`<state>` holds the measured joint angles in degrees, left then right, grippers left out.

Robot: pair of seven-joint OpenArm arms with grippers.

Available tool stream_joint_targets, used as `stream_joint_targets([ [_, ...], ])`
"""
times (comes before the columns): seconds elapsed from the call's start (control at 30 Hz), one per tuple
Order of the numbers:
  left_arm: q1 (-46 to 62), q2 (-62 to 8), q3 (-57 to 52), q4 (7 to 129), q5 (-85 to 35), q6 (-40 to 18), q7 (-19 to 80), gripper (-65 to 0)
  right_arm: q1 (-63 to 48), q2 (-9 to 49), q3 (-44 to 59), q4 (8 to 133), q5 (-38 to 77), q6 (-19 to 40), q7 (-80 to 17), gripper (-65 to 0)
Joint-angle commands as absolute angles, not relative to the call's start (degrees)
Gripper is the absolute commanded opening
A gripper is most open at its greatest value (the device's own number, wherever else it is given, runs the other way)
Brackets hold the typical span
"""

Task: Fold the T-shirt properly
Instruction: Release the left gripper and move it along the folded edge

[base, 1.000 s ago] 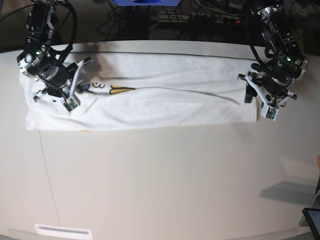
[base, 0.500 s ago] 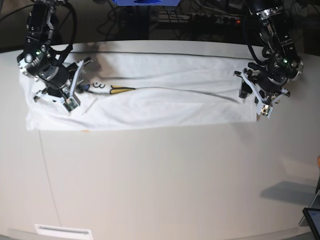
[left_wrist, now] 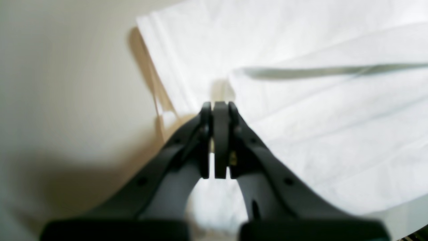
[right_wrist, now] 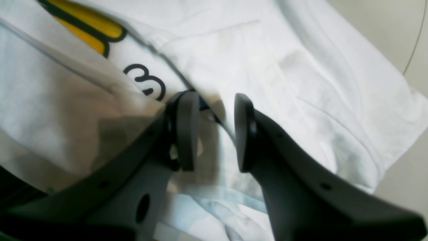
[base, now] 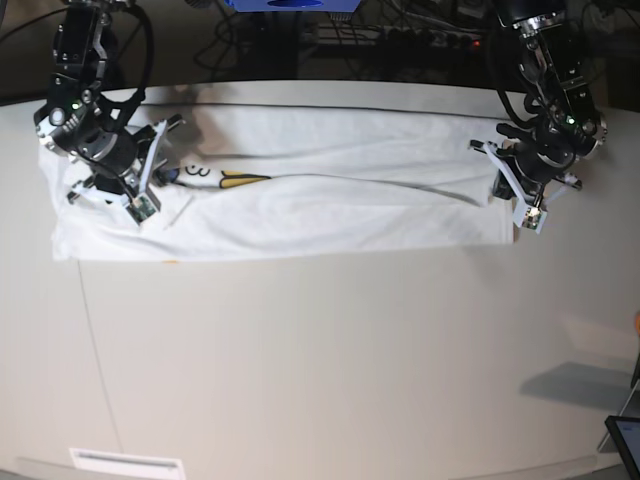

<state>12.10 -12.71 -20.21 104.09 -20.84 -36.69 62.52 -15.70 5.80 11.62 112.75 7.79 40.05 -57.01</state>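
The T-shirt [base: 320, 210] lies as a long white band across the far half of the table, plain side up, with a bit of yellow and black print [base: 230, 180] showing near its left end. My left gripper [base: 498, 185] is at the band's right end. In the left wrist view it [left_wrist: 219, 108] is shut on the T-shirt [left_wrist: 317, 127] at the edge of an upper layer. My right gripper [base: 168, 178] rests over the left end. In its wrist view the gripper [right_wrist: 215, 97] is open, astride a fold of T-shirt [right_wrist: 301, 67] beside the print.
The pale table [base: 320, 350] stretches toward the front. Cables and a power strip [base: 400, 35] run behind its far edge. A dark screen corner [base: 625, 440] pokes in at the bottom right, and a white label [base: 125, 462] sits at the front left.
The left gripper has shifted left onto the shirt's right edge and gone from open to shut. The right arm and the cloth under it have stayed put.
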Motion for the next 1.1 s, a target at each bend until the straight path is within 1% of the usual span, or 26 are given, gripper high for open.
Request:
stream_joint_targets([
  [0.0, 12.4, -13.5, -20.5, 105.4, -21.3, -36.9, 61.7, -65.0, -15.3, 6.2, 11.9, 113.6, 8.5, 40.0, -56.0, -47.4],
  [0.23, 16.8, -13.6, -20.5, 112.0, -21.3, -36.9, 61.7, -65.0, -15.3, 6.2, 11.7, 113.6, 8.5, 40.0, -56.0, -47.4],
  [0.57, 20.7, -17.7, -20.4, 112.5, -21.3, -37.0, 61.7, -65.0, -15.3, 5.8, 11.7, 113.6, 8.5, 40.0, -56.5, -47.4],
  [0.87, 21.8, -24.3, -11.8, 112.5, -21.1, -36.7, 61.7, -65.0, -15.3, 5.7, 11.9, 113.6, 8.5, 40.0, -57.3, -47.6],
  [0.97, 21.7, -25.5, -9.9, 112.5, -18.0, -36.7, 61.7, -65.0, -15.3, 5.7, 12.0, 113.6, 8.5, 40.0, -57.4, -47.6],
  [1.07, 21.5, -25.5, -7.7, 112.5, -10.5, -37.0, 61.5, -65.0, -15.3, 5.7, 12.0, 113.6, 8.5, 40.0, -57.4, -47.6],
])
